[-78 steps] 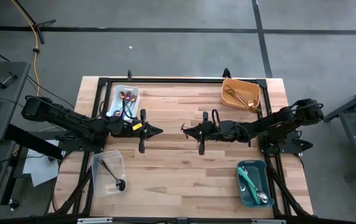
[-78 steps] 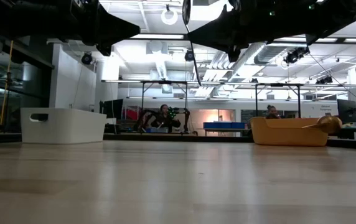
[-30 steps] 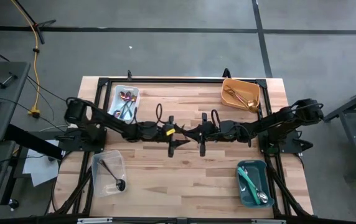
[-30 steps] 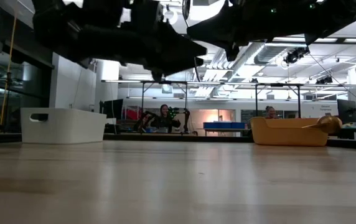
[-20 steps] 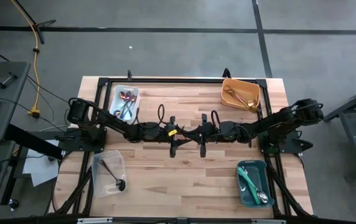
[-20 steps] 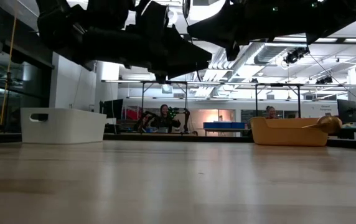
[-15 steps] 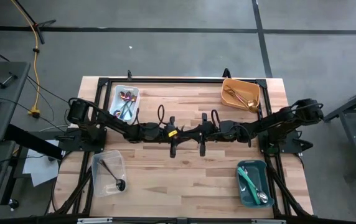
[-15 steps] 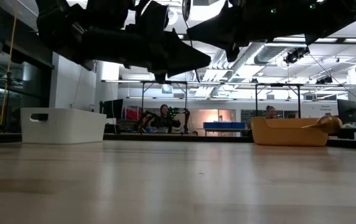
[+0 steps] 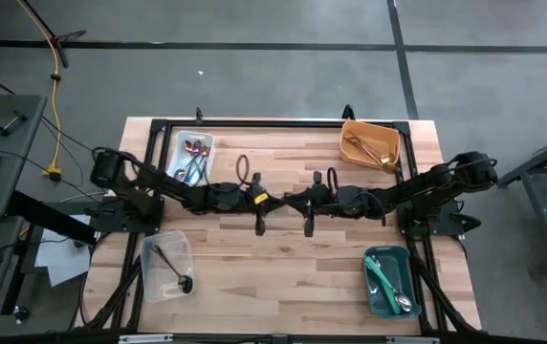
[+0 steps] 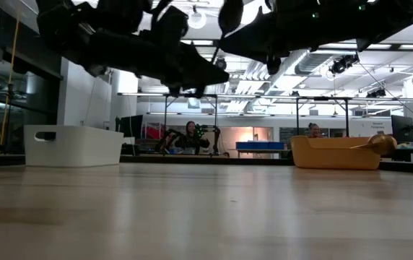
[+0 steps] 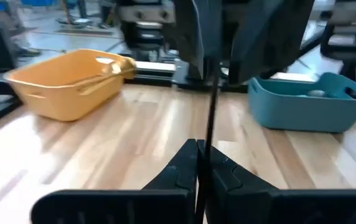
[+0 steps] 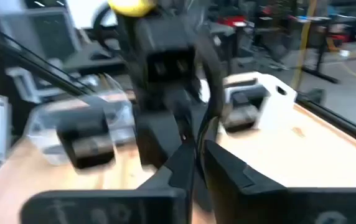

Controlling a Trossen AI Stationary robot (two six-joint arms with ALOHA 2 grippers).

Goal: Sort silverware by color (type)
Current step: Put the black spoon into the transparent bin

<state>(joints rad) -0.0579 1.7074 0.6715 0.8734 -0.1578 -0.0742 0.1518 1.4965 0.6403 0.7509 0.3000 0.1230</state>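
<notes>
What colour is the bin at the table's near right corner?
Teal-blue bin; clearest in the high view.

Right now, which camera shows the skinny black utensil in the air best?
The left wrist view: the skinny black utensil rises as a clear dark line from the shut left gripper. The low view gives only a silhouette; the other two barely show it.

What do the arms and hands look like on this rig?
Two matte black jointed arms, left arm and right arm, with black cable loops near the wrists. Left hand wears a yellow tag; right hand has none visible. Both have slim, tapered black fingers.
</notes>
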